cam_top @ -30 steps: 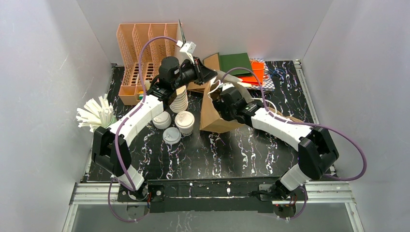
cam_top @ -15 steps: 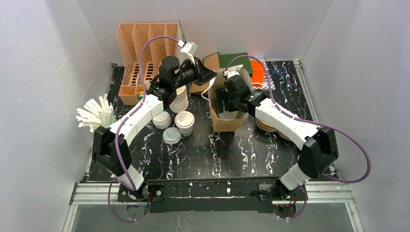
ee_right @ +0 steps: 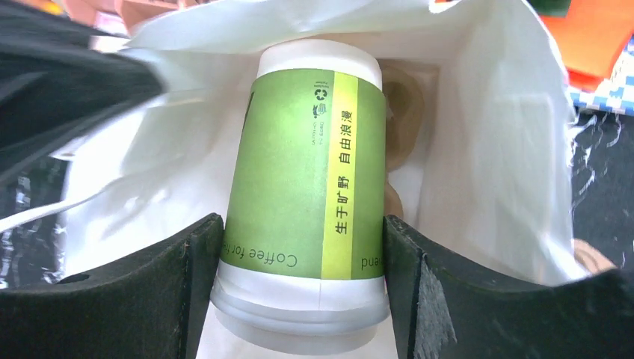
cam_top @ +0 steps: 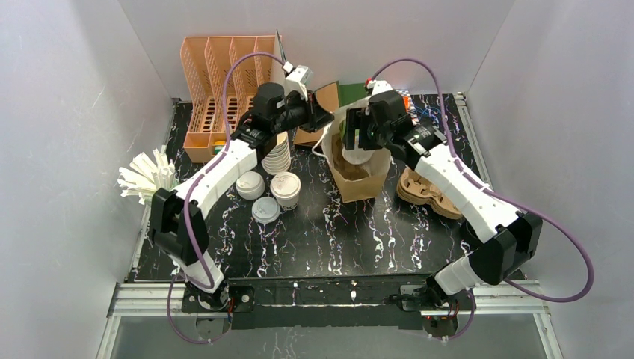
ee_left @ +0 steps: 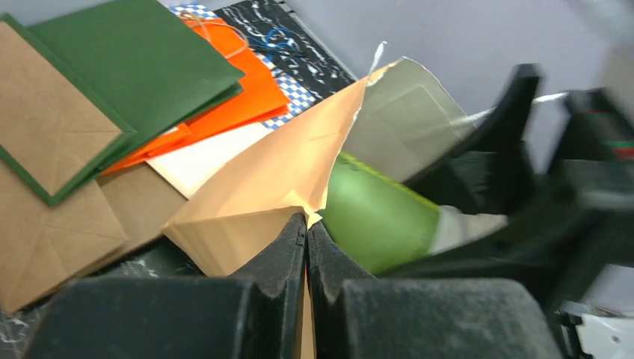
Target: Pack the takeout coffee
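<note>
**Inspector A:** Takeout coffee (ee_right: 303, 187), the green-walled cup. Location?

**Inspector B:** Held by the right gripper (ee_right: 303, 232), one black finger pressed to each side of the green wall. The cup's far end sits inside the mouth of the brown paper bag (cam_top: 364, 179), against its white lining.

**A:** Left gripper (ee_left: 307, 233)?

**B:** Fully closed, pinching the bag's top edge at its back left corner.

**A:** Bag position?

**B:** Upright on the counter (cam_top: 374, 239), mid-width, towards the back. Flat bags (ee_left: 134, 67) in green, orange and brown lie behind it.

**A:** Other coffees?

**B:** One capped cup (cam_top: 286, 188) stands on the counter left of the bag, just beside a stack of lidless cups (cam_top: 277, 158). Which end of the green cup carries the lid, I cannot tell.
</note>
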Available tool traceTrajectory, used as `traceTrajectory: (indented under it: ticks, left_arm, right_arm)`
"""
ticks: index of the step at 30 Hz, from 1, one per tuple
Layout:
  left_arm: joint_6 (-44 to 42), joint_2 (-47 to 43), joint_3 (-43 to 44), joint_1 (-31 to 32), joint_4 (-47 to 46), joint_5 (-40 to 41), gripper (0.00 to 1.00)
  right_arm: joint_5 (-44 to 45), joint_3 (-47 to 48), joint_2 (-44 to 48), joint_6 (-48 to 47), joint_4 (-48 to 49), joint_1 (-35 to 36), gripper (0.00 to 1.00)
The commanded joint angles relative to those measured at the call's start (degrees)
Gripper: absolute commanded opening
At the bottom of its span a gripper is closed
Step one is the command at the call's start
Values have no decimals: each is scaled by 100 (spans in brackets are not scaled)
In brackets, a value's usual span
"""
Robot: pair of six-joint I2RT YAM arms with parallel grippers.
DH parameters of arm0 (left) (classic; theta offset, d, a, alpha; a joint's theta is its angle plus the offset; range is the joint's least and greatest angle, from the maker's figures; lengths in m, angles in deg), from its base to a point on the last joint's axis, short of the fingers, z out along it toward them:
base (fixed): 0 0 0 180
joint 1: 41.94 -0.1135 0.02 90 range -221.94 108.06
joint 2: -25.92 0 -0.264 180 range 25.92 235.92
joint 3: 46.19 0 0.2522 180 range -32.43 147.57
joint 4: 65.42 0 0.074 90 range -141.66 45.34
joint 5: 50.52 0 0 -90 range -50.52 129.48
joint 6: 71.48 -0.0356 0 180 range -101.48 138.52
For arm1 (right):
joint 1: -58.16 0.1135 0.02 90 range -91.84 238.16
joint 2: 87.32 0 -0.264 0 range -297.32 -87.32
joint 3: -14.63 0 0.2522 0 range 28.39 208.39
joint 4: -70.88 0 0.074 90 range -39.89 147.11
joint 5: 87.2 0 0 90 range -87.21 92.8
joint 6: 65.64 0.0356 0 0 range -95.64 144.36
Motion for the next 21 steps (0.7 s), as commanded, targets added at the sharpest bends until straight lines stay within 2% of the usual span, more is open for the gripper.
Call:
traceTrajectory:
  ticks: [1,10,14,18,21]
  left_arm:
    - [-565,434,809,-34,1052,290,0]
    - [-1339,986,1631,-129,1802,1195,0]
    - [-1475,1287,1785,-279,1695,1490,0]
    - [-1436,1448,1795,-315,1292,1611,0]
    - [-1198,1438,1754,-315,999,1446,0]
  right_arm:
    - [-474,718,43,38,203,-139,34]
    - [-1087,1895,-37,76,-187,-217,32]
    - [-1542,2424,48,341,-757,-217,32]
    - [-1945,2501,359,629,-1422,-217,31]
    - [-1931,2494,667,741,-2034,-217,31]
